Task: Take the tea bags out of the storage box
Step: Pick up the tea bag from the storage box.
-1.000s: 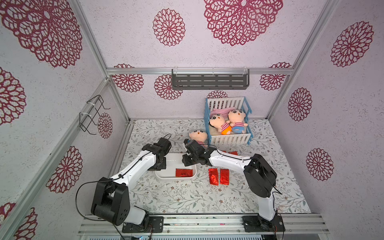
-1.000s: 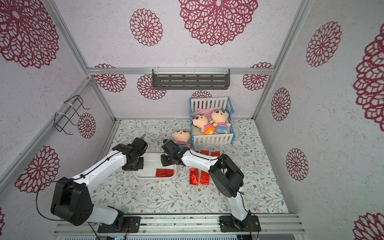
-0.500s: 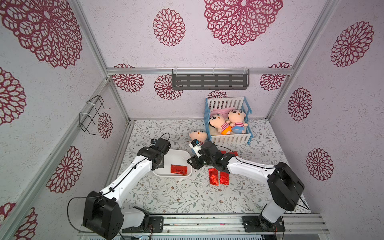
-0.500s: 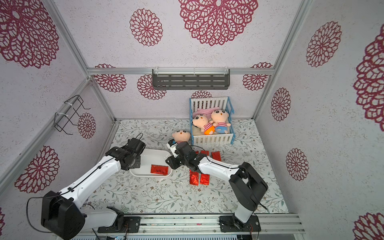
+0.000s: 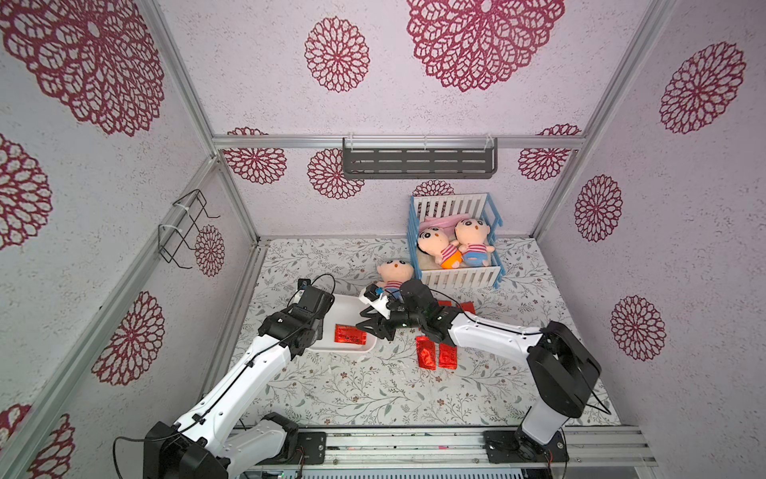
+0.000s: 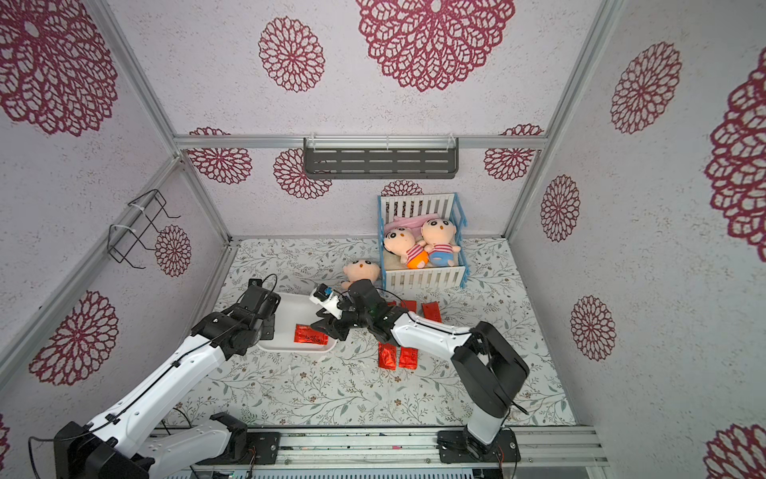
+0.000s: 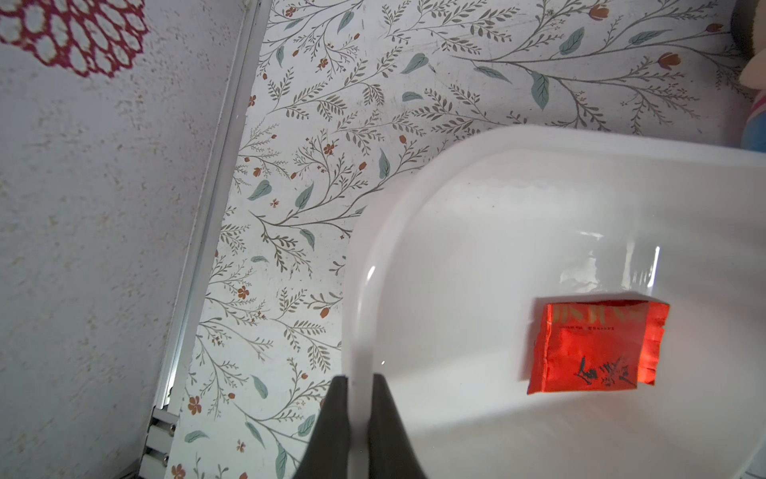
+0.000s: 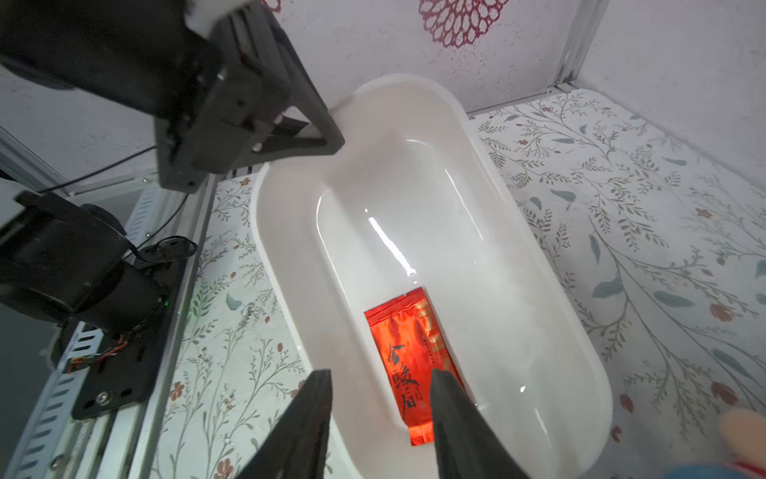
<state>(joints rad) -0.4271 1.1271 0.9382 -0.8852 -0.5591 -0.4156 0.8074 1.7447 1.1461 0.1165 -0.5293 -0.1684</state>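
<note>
1 red foil tea bag lies flat on the floor of the storage box, at the end nearer the right arm. The white tub sits on the floral tabletop, close to the left wall.

The left gripper is pinched tight on the tub's rim at the far end from the sachet, with 1 finger inside the wall and 1 outside.

The right gripper hovers over the sachet's end of the tub. Its jaws are partly spread and hold nothing. In the right wrist view 1 finger is over the sachet's edge and the other is over the tub's wall.

2 more tea bags lie side by side on the tabletop just beside the tub, under the right arm. At least 2 further sachets show partly behind that arm, near the blue-and-white crib. 2 plush dolls lie in the crib. A 3rd doll lies beside it, just past the tub.
</note>
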